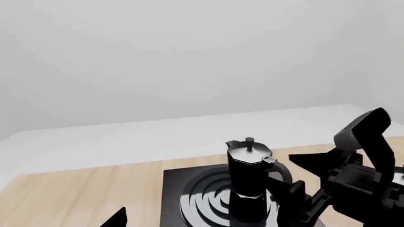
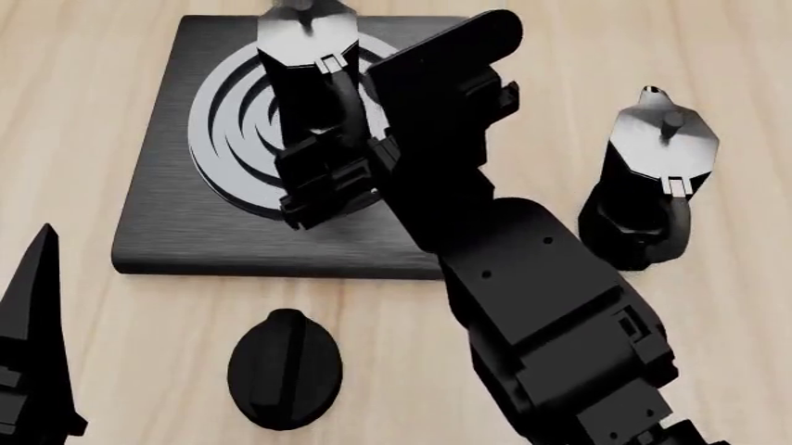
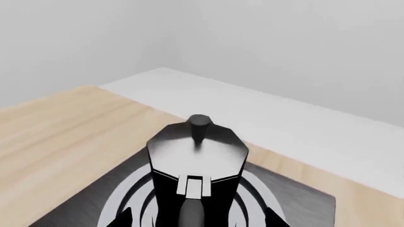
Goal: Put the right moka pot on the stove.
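A: How does the right arm sit?
B: It reaches forward across the dark grey brushed square stove (image 2: 173,222), and the right gripper (image 2: 325,176) has its jaws open on either side of the curved handle of the small black faceted moka pot (image 2: 310,65).

A: And the left arm?
B: Only the black tip of the left gripper (image 2: 31,352) shows, low at the near left over the light wooden desk (image 2: 99,371); whether its jaws are spread cannot be told.

A: How many of each thing?
B: Two moka pots, one stove, one black oval knob (image 2: 285,369). The second identical moka pot (image 2: 654,181) stands on the desk to the stove's right.

A: Where is the pot between the right jaws, and how is it turned?
B: It stands on the silver concentric rings (image 2: 236,120), long axis upright, handle toward the robot, spout away.
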{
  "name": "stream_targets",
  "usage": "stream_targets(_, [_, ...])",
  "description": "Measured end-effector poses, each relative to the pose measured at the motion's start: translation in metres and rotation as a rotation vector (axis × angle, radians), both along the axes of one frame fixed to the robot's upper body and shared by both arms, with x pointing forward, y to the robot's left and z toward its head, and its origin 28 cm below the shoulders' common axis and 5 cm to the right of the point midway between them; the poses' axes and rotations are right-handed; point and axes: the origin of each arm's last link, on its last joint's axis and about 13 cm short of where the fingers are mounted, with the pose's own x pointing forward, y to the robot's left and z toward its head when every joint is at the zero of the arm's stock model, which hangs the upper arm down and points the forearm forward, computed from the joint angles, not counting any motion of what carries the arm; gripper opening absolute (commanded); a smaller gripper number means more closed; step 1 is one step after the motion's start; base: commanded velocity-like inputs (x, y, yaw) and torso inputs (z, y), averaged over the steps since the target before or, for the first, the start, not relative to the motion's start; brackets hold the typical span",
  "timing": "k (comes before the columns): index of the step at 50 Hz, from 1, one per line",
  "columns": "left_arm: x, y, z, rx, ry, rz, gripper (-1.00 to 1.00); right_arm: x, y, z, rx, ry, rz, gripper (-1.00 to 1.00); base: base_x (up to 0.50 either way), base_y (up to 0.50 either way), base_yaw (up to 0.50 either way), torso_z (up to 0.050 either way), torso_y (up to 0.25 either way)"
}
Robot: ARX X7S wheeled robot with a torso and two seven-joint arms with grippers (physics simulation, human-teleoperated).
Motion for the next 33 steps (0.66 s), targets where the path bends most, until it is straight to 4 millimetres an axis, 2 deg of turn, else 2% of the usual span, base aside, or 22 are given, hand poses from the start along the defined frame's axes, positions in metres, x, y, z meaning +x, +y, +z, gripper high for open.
stream_targets(6, [0.000,0.000,0.000,0.000,0.000,0.000,1.00,-0.005,-0.003,0.001,0.004,0.000,0.000,1.00,0.00,0.00,0.00,0.000,0.000])
stream_targets(14, [0.000,0.000,0.000,-0.001,-0.001,0.000,1.00,-0.020,-0.013,0.011,0.020,-0.022,0.001,1.00,0.00,0.00,0.00,0.000,0.000])
stream_targets(33, [0.001,0.000,-0.001,0.000,0.004,0.007,1.00,-0.075,-0.044,0.039,0.079,-0.094,-0.009,1.00,0.00,0.00,0.00,0.000,0.000])
